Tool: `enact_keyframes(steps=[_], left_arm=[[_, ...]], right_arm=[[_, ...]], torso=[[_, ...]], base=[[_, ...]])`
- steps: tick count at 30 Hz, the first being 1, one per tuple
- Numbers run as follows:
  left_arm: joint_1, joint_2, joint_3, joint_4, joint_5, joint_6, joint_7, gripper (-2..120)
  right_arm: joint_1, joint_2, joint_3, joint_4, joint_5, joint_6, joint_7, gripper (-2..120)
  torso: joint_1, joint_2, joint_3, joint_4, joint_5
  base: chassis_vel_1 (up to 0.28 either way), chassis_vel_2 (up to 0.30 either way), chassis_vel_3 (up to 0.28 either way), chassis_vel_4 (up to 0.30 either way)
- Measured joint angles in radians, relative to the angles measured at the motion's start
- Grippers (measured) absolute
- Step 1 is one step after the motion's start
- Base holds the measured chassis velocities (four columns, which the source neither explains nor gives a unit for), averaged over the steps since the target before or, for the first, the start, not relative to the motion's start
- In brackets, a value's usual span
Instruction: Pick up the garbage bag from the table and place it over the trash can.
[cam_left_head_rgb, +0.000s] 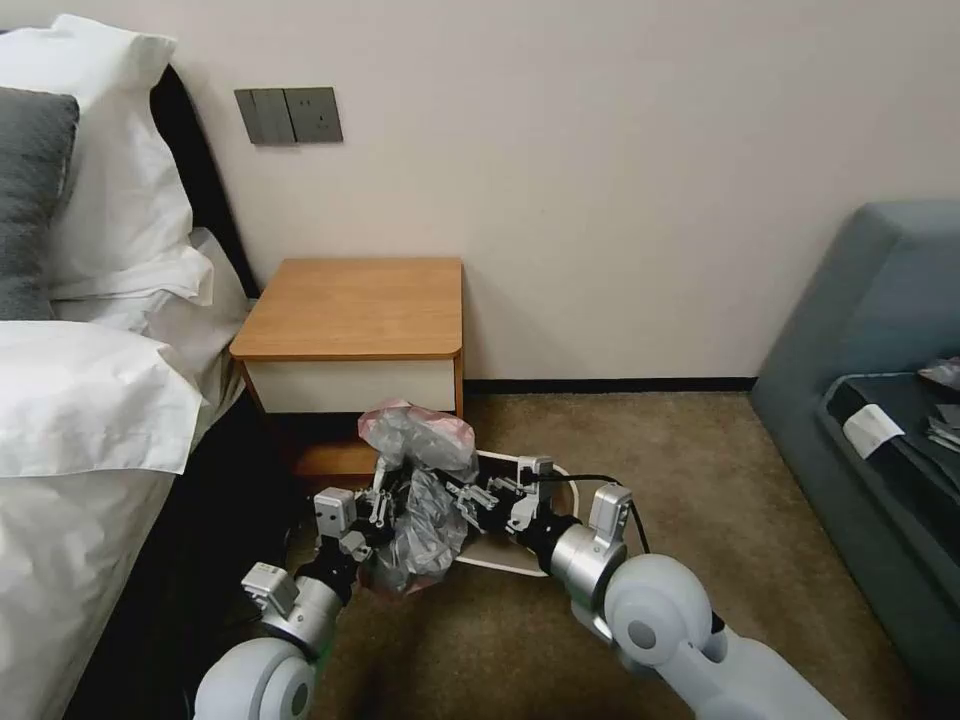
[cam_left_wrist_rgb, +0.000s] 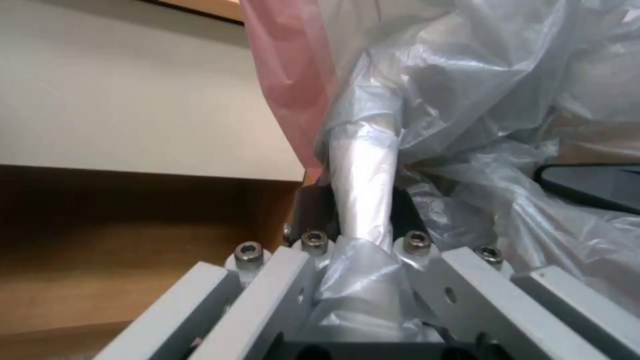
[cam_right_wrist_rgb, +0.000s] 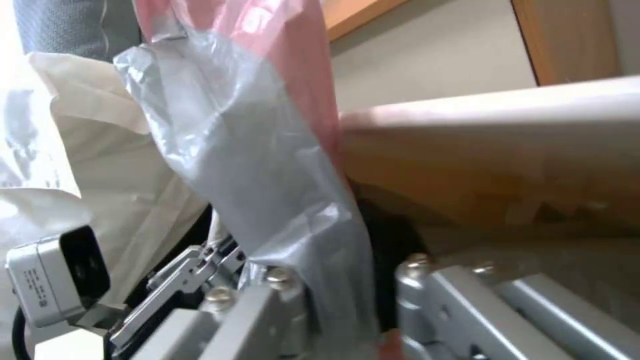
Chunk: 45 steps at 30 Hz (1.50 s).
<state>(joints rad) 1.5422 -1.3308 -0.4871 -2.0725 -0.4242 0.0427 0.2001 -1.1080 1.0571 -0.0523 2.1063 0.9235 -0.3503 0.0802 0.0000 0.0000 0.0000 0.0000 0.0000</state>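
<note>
One bed (cam_left_head_rgb: 90, 420) with white sheets and two pillows fills the nine o'clock side of the head view; one grey-blue sofa (cam_left_head_rgb: 870, 340) sits at three o'clock. Between them, at twelve o'clock against the wall, stands the one table (cam_left_head_rgb: 352, 305), its wooden top bare. Just in front of it, on the carpet, is the one trash can (cam_left_head_rgb: 560, 480) — its rim peeks out at the right, the rest hidden behind the arms and plastic. The single garbage bag (cam_left_head_rgb: 420, 490) hangs bunched in the air over the can's left part, between the two grippers. The left gripper (cam_left_head_rgb: 375, 515) pinches a twisted fold of it; the right gripper (cam_left_head_rgb: 470, 500) is closing on a strip of the plastic — pink edge uppermost.
</note>
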Motion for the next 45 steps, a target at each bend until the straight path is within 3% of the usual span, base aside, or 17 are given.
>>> enact_keyframes(steps=[2, 3, 12, 22, 32, 36, 45], left_arm=[[-0.001, 0.0, 0.0, 0.001, 0.0, 0.0, -0.001, 3], [-0.005, -0.001, 0.0, 0.005, 0.002, 0.0, -0.007, 3], [-0.012, -0.003, 0.001, 0.023, 0.053, -0.015, -0.039, 3], [-0.03, -0.003, -0.001, 0.056, 0.151, -0.085, -0.035, 3], [-0.035, 0.004, -0.02, 0.075, 0.144, -0.154, -0.008, 3], [-0.03, 0.01, -0.025, 0.078, 0.108, -0.185, 0.027, 3], [-0.022, 0.019, -0.028, 0.07, 0.039, -0.205, 0.04, 3]], right_arm=[[0.0, 0.001, 0.0, 0.001, -0.001, 0.0, 0.0, 8], [0.0, 0.002, 0.0, 0.005, -0.002, 0.0, 0.0, 0], [-0.018, -0.016, 0.011, 0.037, 0.009, 0.001, 0.001, 0], [-0.038, -0.094, 0.095, 0.088, 0.044, 0.002, 0.008, 0], [-0.044, -0.19, 0.159, 0.098, 0.071, 0.003, 0.006, 0], [-0.056, -0.265, 0.209, 0.091, 0.092, 0.007, 0.004, 0], [-0.093, -0.344, 0.266, 0.072, 0.105, 0.007, -0.005, 0]], torso=[[0.0, 0.0, 0.0, 0.0, 0.0], [0.0, 0.0, 0.0, 0.0, 0.0], [0.0, 0.0, 0.0, 0.0, 0.0], [0.0, 0.0, 0.0, 0.0, 0.0001], [0.0, 0.0, 0.0, 0.0, 0.0002], [0.0, 0.0, 0.0, 0.0, 0.0001], [0.0, 0.0, 0.0, -0.0001, 0.0002]], base=[[0.0, 0.0, 0.0, 0.0], [0.0, 0.0, 0.0, 0.0], [0.0, 0.0, 0.0, 0.0], [0.0, 0.0, 0.0, 0.0], [0.0, 0.0, 0.0, 0.0], [0.0, 0.0, 0.0, 0.0], [0.0, 0.0, 0.0, 0.0]])
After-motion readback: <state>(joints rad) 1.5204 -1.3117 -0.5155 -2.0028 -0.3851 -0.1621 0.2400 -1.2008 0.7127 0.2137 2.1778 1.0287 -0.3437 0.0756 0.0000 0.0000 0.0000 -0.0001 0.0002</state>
